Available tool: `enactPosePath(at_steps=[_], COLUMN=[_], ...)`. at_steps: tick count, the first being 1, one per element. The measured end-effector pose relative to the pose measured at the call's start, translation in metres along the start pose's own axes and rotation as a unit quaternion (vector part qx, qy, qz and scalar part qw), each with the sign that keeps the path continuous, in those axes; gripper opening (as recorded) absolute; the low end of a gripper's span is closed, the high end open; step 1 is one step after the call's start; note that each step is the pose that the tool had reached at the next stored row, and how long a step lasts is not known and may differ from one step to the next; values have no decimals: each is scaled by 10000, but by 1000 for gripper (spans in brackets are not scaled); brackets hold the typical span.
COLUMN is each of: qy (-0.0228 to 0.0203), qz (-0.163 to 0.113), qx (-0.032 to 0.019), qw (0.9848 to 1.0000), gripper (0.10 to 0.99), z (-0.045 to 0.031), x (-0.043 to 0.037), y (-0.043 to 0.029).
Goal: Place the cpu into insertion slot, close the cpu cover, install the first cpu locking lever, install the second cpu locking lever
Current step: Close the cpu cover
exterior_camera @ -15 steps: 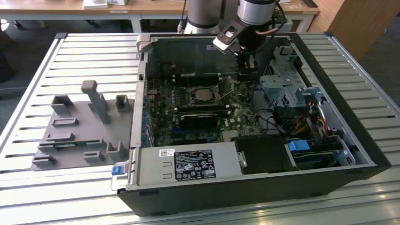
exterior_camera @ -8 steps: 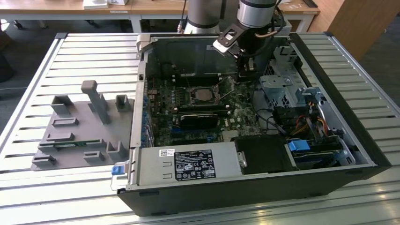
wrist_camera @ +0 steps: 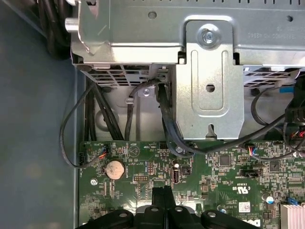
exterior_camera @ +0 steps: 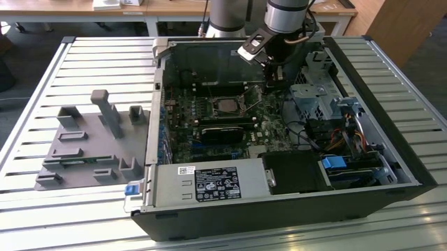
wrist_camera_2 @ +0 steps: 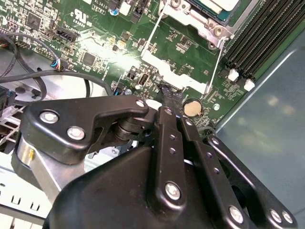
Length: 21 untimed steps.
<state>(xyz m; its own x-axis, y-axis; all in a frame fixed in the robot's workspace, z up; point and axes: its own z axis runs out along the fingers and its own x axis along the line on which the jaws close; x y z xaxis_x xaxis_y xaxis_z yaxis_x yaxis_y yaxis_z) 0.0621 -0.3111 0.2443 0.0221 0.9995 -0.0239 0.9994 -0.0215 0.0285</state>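
The cpu (wrist_camera_2: 218, 4) lies as a pale grey square in the insertion slot (exterior_camera: 227, 104) on the green board, inside the open computer case. A silvery metal frame (wrist_camera_2: 190, 20) lies flat around it; I cannot tell cover from rim. Two thin wire levers (wrist_camera_2: 153, 33) (wrist_camera_2: 215, 67) stick out from the socket's side toward my fingertips. My gripper (exterior_camera: 274, 83) hangs over the board to the exterior view's right of the socket. In both wrist views the black fingertips (wrist_camera_2: 169, 93) (wrist_camera: 162, 195) are pressed together, and nothing shows between them.
A coin cell (wrist_camera: 114, 169) sits on the board near the fingertips. A metal drive cage (wrist_camera: 209, 86) with black cables (wrist_camera: 167, 119) stands just beyond. Long black memory slots (wrist_camera_2: 257, 38) run beside the socket. A grey fixture plate (exterior_camera: 91, 141) lies on the exterior view's left.
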Motion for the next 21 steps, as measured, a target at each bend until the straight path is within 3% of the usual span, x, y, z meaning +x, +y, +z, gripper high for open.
enactPosePath(at_steps=[21], qy=[0], qz=[0], qx=[0], qw=[10000], gripper=[106], z=[13], x=[-4], y=[-178])
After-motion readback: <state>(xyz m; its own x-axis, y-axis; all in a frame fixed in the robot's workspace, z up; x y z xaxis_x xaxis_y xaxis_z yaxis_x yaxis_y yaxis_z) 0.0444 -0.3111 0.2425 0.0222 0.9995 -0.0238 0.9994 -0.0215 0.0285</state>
